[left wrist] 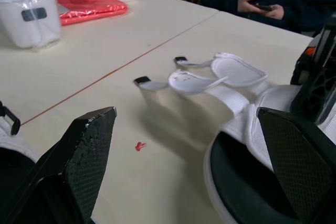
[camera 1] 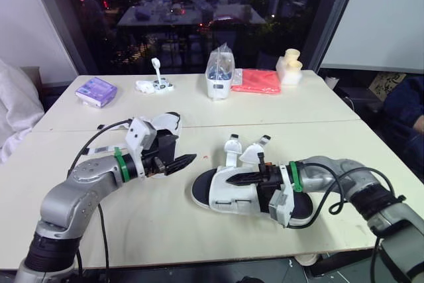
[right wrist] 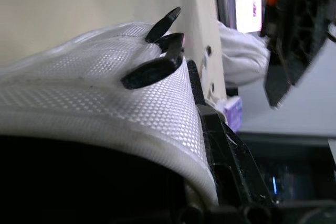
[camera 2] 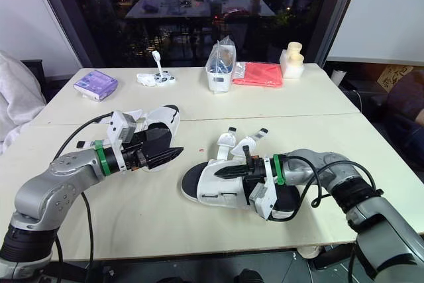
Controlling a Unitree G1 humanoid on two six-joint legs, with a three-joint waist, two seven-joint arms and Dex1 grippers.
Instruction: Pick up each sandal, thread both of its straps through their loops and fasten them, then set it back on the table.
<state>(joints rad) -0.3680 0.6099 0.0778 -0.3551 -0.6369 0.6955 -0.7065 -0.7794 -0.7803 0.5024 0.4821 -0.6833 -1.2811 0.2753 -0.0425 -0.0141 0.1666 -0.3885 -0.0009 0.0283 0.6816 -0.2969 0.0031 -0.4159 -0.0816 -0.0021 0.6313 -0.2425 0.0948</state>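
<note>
Nothing is fastened yet, as far as I can judge. My right jaws lie across the white band of the first sandal (camera 1: 222, 197), tips pressed together and, as it seems to me, pinching that band. The sandal is lifted; its sole is off the table (camera 1: 265, 107). Its two straps (left wrist: 194, 80) hang loose just beyond the tips of my right jaws, dark ends free, threaded through no loop that I can make out. My left jaws are spread wide and hold nothing; they point at the toe of this sandal from just short of it. The second sandal (camera 2: 156, 127) lies right behind my left jaws, untouched, and I cannot tell how its straps stand. So most of the job is left: lifting the second sandal, threading four straps, fastening, setting both down
</note>
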